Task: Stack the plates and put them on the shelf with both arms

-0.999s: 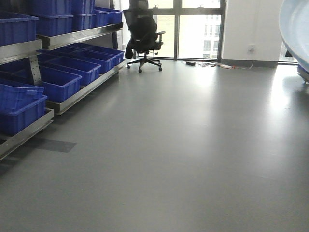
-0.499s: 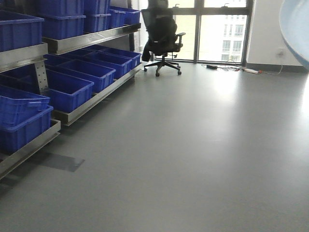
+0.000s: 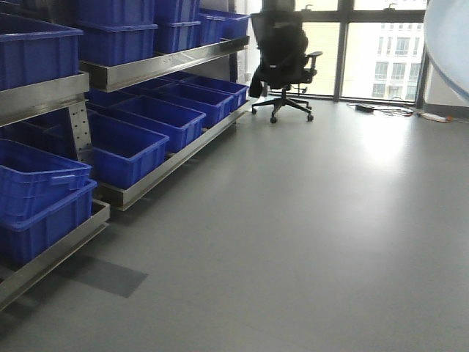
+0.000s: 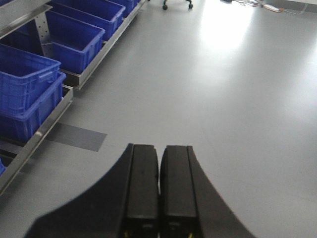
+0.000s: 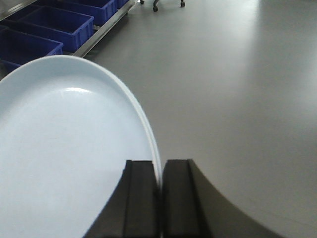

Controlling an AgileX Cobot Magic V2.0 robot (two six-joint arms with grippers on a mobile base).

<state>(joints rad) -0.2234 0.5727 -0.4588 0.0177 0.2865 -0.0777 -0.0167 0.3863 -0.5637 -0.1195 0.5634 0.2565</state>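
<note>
Your right black fingers (image 5: pixel 141 198) pinch the rim of a large pale blue-white round plate (image 5: pixel 64 148), seemingly to carry it to the brushed-steel shelf (image 3: pixel 157 67); your left fingers (image 4: pixel 142 188) sit closed, empty.

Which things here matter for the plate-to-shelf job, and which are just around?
Job: plate, clamped at its rim by right end effector; shelf; left end effector, shut, empty.
Just around: blue crates; office chair; dark floor patch.

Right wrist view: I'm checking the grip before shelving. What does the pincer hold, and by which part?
The right pincer is shut on the plate, clamping it by its rim. The left pincer is shut with nothing in it.
</note>
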